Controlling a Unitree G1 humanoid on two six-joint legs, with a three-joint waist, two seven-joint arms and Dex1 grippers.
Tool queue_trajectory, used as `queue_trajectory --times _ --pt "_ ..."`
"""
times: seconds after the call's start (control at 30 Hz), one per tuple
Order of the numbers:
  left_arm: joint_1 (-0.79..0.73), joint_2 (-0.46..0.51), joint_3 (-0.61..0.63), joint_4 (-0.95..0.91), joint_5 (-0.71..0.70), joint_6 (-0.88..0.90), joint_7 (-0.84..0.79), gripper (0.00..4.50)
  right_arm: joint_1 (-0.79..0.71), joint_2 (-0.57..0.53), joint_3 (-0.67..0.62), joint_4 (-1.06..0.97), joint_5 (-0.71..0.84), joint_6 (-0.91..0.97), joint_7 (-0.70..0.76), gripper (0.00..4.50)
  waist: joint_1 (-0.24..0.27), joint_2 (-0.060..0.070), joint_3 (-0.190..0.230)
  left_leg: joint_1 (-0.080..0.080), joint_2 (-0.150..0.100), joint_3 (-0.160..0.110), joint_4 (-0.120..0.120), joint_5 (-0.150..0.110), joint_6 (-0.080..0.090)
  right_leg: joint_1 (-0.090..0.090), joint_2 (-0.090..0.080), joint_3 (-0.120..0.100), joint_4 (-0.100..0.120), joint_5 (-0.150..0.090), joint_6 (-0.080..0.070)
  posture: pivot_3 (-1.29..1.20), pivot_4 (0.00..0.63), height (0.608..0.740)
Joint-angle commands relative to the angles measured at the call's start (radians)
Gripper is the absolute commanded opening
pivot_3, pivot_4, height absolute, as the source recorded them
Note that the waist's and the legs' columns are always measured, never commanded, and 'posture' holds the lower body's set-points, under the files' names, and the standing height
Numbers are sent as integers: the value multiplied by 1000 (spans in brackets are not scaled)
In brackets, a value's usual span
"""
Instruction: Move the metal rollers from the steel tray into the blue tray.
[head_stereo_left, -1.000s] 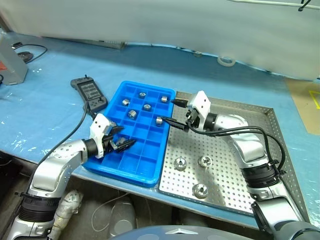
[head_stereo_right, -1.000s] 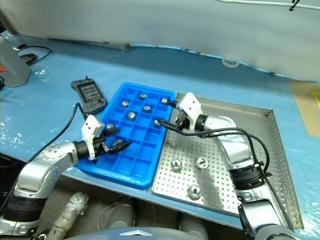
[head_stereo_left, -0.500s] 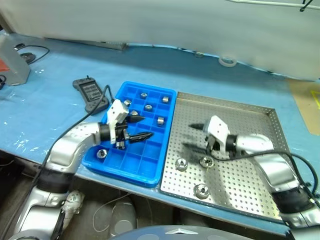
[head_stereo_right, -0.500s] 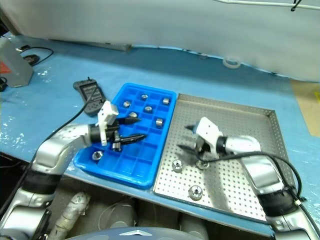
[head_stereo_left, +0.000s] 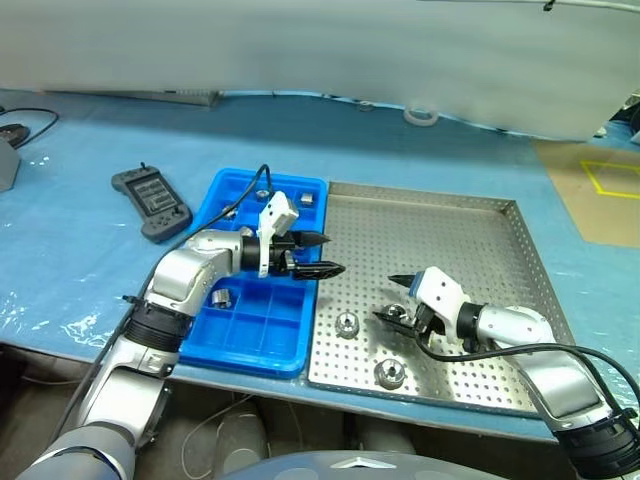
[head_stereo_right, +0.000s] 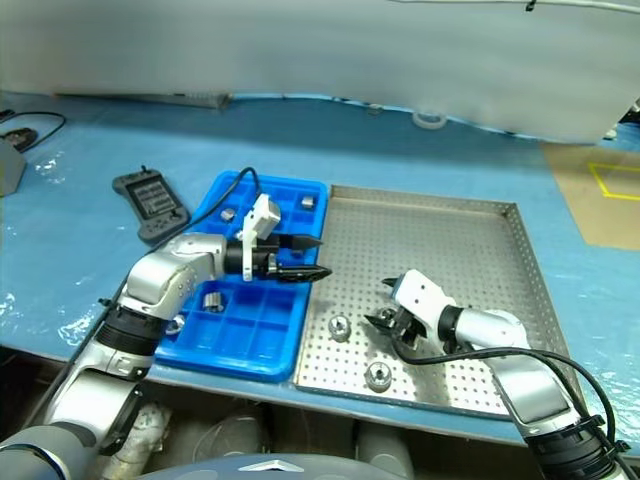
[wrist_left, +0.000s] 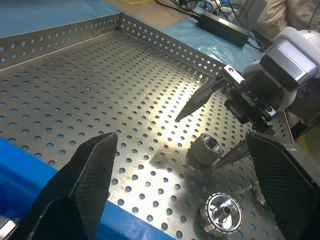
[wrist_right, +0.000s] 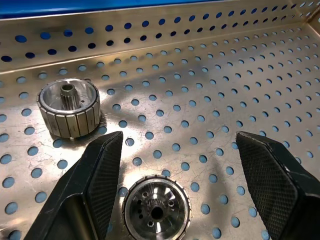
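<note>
On the steel tray (head_stereo_left: 480, 240), toward its 6 o'clock rim, three metal rollers are left to move: one between the right end effector's fingers (head_stereo_left: 398, 314), one just off at 9 o'clock of it (head_stereo_left: 346, 324), and one nearer the rim at 6 o'clock (head_stereo_left: 389, 374). The other rollers already sit in compartments of the blue tray (head_stereo_left: 232, 346), which lies edge to edge with the steel tray at its 9 o'clock side on the blue-covered table (head_stereo_left: 80, 260).

Your right end effector (head_stereo_left: 391, 299) is spread wide and low over the perforated floor, and the right wrist view shows a roller (wrist_right: 156, 209) lying flat, hole up, between the two fingers (wrist_right: 97, 170) but nearer the left one. It looks only roughly lined up but not yet gripped. Lower until the fingertips bracket the ribbed side wall, then close slowly and squarely; these pieces are round and smooth and would probably squirt out of an off-centre pinch. Watch the neighbour (wrist_right: 69, 108) lying near one finger so you don't nudge it.

Your left end effector (head_stereo_left: 322, 255) hangs with its fingers apart and empty over the blue tray's 3 o'clock edge, pointing toward the steel tray. Keep it there or draw it back, so that the right arm's path to a free compartment stays open. Pick an unoccupied cell before lifting.
</note>
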Motion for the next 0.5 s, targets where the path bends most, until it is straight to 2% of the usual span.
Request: queue_trajectory --times 0.03,0.27,0.43,0.5 --pt "-8 4 21 -45 -17 -2 -7 4313 10 5 -1 -7 -16 -16 -11 3758 1 0 0 0 -1 1 0 -1 1 0 -1 0 0 0 0 -217 150 740" --pt "-2 24 23 -56 -14 2 -18 4313 28 -7 -30 -2 10 20 15 3758 -1 0 0 -1 -2 4 4 -3 5 0 -2 4 -2 0 -1 -201 150 740" --pt "24 69 31 -84 -2 -98 -83 4313 37 -29 -31 26 14 12 50 3758 -1 0 0 0 -2 4 4 -4 6 0 -2 4 -1 0 -1 -193 150 740" --pt "19 89 55 -76 -24 -111 -116 4341 34 -26 -25 45 11 0 57 3344 1 0 0 0 -1 4 4 -4 6 0 -2 3 -1 0 -1 -190 150 740"
